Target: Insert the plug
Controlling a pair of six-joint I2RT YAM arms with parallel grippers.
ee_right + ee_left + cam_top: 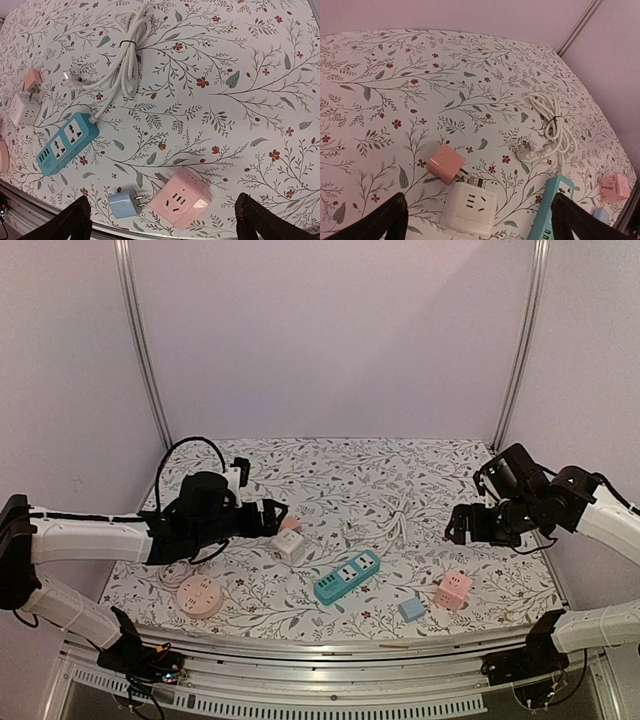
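both claws spread wide, nothing held

top: left claw (274,517) hangs over the worktop (440,465), just beside the pink plug (290,524) and white cube socket (289,546). right claw (458,526) is well apart, on the right side.
left wrist: jaws apart and empty. pink plug lies on its side, pins toward the white cube socket, not inserted. teal strip (554,212) at lower right.
right wrist: jaws apart and empty. blue plug (124,204) lies just beside the pink cube socket (182,197).

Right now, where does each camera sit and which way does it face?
Top external: above, behind the bases, facing down on the table; both arms show.
Left wrist: by left gripper, facing white cube socket; own fingers show.
Right wrist: by right gripper, facing pink cube socket; own fingers show.
All share the teal power strip.
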